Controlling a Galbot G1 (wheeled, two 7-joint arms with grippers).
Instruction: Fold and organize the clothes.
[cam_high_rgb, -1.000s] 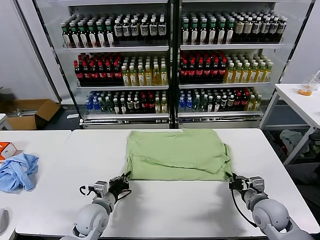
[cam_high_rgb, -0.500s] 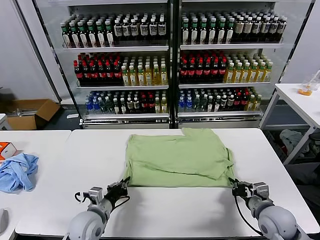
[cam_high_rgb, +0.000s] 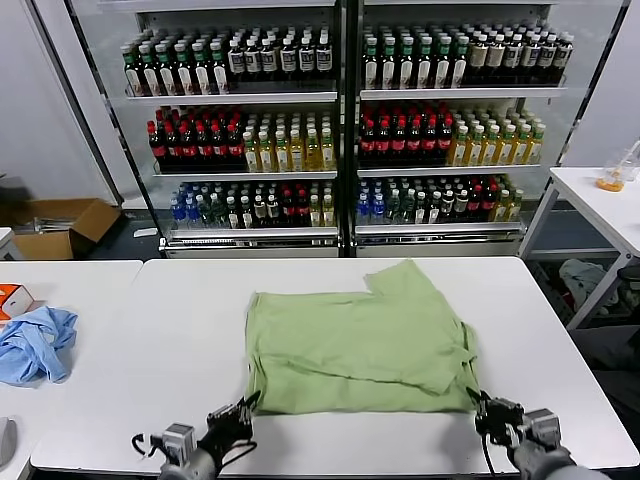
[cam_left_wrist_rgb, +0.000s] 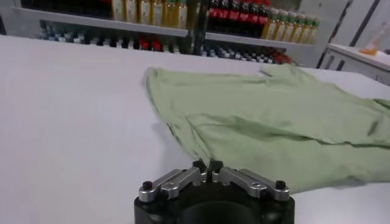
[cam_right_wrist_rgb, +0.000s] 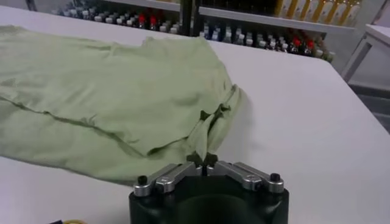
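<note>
the light green short-sleeved cotton shirt (cam_high_rgb: 358, 338) lies folded and creased mid white tabletop (cam_high_rgb: 150, 330); the left end effector (cam_left_wrist_rgb: 208, 167) and right end effector (cam_right_wrist_rgb: 203, 159) are each clamped on its near corners.

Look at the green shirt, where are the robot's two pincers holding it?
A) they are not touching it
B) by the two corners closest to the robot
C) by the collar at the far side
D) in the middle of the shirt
B: the left pincer and the right pincer each pinch a near corner of the green shirt at the table's front edge.
</note>
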